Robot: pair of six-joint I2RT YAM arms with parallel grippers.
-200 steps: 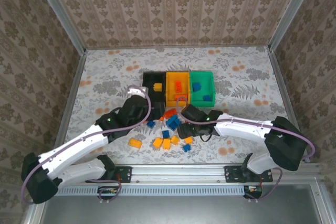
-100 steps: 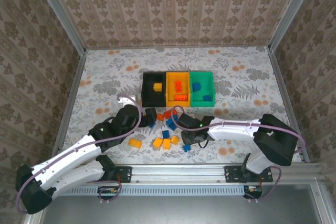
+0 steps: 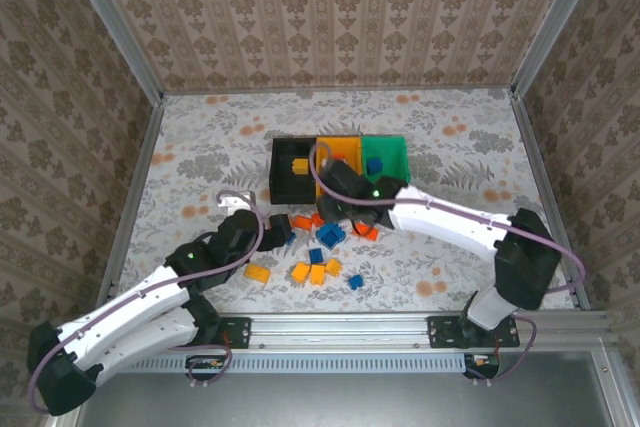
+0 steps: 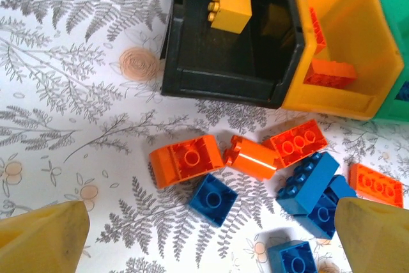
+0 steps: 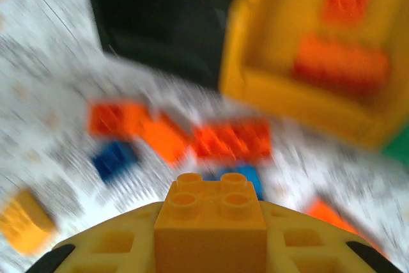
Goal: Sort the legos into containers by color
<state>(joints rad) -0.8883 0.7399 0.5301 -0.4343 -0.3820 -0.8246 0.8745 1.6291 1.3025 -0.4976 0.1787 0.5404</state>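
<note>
Yellow lego [image 5: 211, 222] — now up by containers [image 3: 386, 138].

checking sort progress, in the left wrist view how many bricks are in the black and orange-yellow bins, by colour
yellow-orange brick, in the black bin: 1
red-orange bricks, in the orange-yellow bin: 2
total: 3

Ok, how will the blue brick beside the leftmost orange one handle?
Probably rigid: the blue brick looks like hard moulded plastic. It lies flat and low, so a push should slide it, not tip it. Small, likely light; the left gripper could skid it.
</note>
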